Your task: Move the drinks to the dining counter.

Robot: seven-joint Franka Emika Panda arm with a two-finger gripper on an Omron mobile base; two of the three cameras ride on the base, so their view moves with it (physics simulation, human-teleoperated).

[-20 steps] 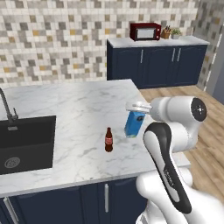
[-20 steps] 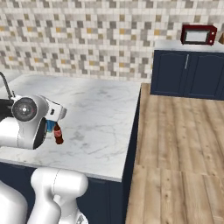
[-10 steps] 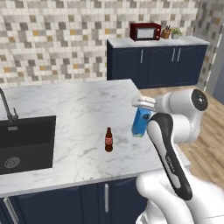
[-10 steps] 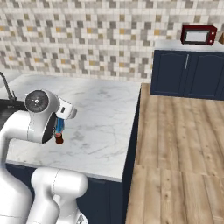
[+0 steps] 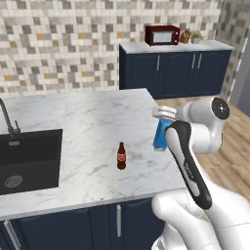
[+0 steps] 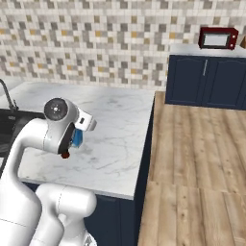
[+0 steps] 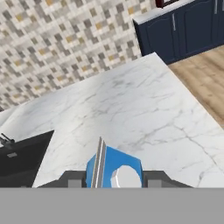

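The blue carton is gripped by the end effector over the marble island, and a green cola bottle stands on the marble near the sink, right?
Not quite: the cola bottle is dark brown with a red label, not green, as the left base view shows. The rest holds: the end effector grips the blue carton over the marble island with its sink.

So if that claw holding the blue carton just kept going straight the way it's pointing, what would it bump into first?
Probably the white marble counter. The gripper, shut on the blue carton, looks forward and down over the bare marble toward the black sink and tiled wall. Depth is hard to judge.
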